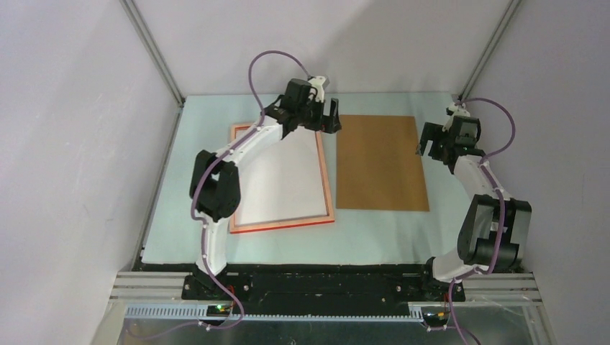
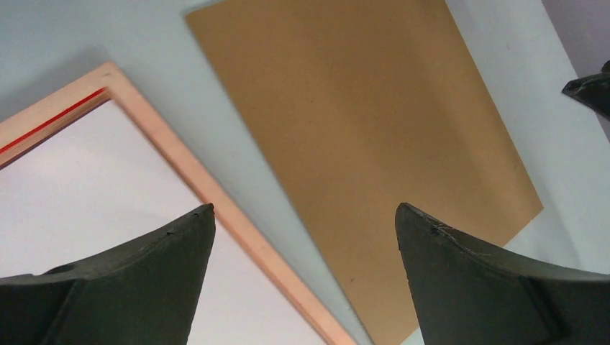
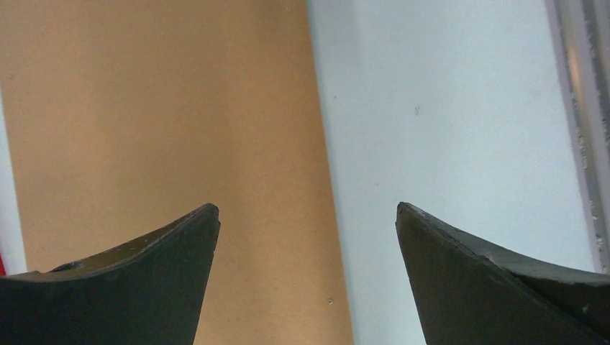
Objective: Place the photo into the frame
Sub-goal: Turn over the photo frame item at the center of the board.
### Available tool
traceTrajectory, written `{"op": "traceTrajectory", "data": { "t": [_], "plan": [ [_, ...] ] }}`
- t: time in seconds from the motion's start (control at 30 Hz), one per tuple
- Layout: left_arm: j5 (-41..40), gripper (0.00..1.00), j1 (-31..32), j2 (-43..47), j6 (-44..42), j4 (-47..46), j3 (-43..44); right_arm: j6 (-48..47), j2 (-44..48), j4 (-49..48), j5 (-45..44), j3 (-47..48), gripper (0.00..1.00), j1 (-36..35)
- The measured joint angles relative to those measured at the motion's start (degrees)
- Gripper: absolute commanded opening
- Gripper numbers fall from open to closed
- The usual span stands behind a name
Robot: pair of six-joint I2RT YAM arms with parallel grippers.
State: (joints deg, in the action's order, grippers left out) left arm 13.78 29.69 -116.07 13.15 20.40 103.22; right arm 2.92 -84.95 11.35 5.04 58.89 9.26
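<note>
Aloft, left tool (image 2: 304, 208), right tool (image 3: 308, 207) gape.

The pale blue-green table (image 1: 374, 230) in front of me carries two flat pieces, side by side with a strip of bare surface between them. On the left, a thin rectangular frame (image 1: 284, 224) lies pale orange-pink back up, with a red edge along its near side. A plain white paper print (image 1: 288, 180) fills its opening. On the right lies a brown rectangular backing board (image 1: 380, 164), ending farther from the near edge than the frame does.
</note>
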Motion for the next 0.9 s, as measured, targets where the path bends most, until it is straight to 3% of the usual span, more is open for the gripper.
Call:
{"op": "traceTrajectory", "data": {
  "t": [0.47,0.9],
  "plan": [
    [0.0,1.0,4.3,-18.6,8.4,0.0,11.6,-0.5,-13.4,0.1,2.5,0.2,0.93,0.9],
    [0.4,1.0,4.8,-21.9,14.7,1.6,11.4,0.1,-20.7,1.4,7.8,5.9,0.91,3.9]
  ]
}}
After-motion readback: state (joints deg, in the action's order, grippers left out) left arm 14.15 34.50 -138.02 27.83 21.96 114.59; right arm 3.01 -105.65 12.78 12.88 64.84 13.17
